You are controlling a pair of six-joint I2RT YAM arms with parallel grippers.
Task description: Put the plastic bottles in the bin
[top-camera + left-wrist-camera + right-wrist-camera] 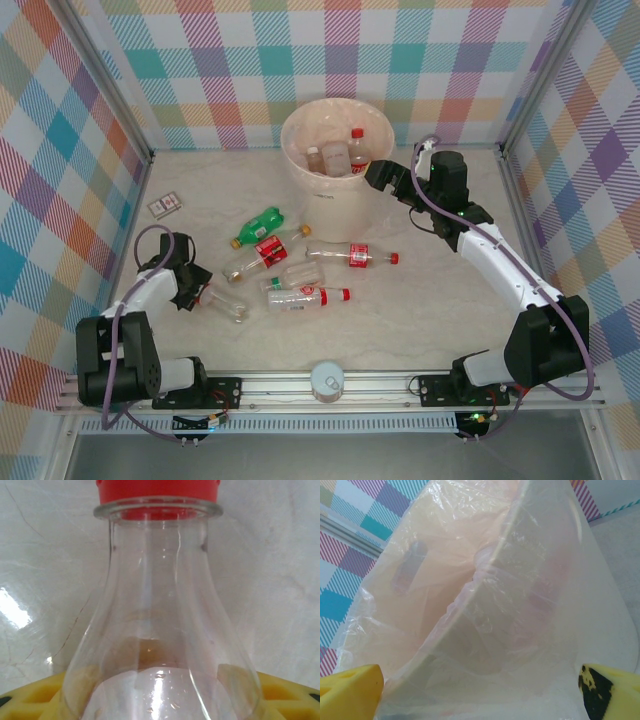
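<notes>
Currently pick step, by the look of it: L tool (195, 292) clamps clear red-cap bottle (228, 307) near counter's left edge; R tool (385, 178) wide, empty, beside bin (325, 205) at far edge; next probably needs lift, carry over rim, release.

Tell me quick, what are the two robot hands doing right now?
The left gripper is closed on the clear red-capped bottle.
The right gripper is open, holding nothing, beside the bin.

Marble-look table (430, 320): cream bin (330, 195) at 12 o'clock; plastic bottles (350, 256) lying about centre; white-lidded jar (327, 380) at 6; small packet (164, 205) at 10.
</notes>
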